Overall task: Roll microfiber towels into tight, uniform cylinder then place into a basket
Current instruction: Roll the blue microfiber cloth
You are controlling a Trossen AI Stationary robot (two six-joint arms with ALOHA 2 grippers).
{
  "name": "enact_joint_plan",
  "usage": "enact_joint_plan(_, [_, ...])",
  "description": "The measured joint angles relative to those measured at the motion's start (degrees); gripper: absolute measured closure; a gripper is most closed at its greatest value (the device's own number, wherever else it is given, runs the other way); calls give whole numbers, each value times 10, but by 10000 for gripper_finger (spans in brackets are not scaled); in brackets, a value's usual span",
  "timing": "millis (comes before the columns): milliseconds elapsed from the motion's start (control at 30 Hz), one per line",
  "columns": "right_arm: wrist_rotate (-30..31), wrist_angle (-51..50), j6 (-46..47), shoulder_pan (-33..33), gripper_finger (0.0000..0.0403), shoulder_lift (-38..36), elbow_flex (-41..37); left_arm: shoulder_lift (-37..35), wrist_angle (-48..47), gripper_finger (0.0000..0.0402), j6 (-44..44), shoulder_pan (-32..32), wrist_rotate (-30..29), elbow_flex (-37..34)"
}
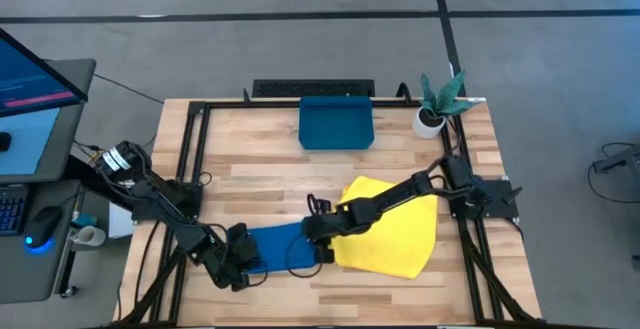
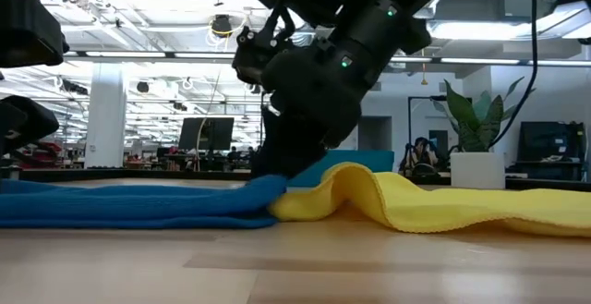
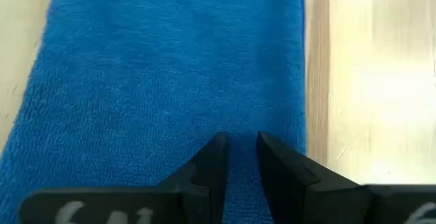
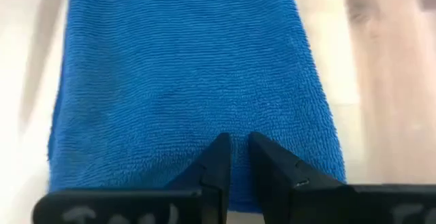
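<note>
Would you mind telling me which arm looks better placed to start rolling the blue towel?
Neither clearly: the left hand pinches one end of the blue towel and the right hand the opposite end, so both are placed to roll it together.

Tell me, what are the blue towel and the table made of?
The blue towel looks like soft, fuzzy cloth, probably microfiber: tiny looped fibres in fine rows, no shine. The table looks like pale wood, smooth and slightly glossy: plank strips and grain show.
</note>
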Motion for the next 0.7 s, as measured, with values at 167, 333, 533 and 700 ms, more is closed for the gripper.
enact_joint_plan(167, [-2, -7, -55, -20, 321, 0, 0, 0, -3, 327, 5, 0, 4, 3])
enact_joint_plan(333, [-3, -40, -69, -26, 321, -17, -2, 1, 8, 327, 15, 0, 8, 4])
enact_joint_plan(533, [1, -43, -75, -13, 321, -56, -1, 1, 7, 327, 15, 0, -22, 4])
enact_joint_plan(700, [-21, -16, -69, 17, 321, -59, -2, 1, 7, 327, 13, 0, -73, 4])
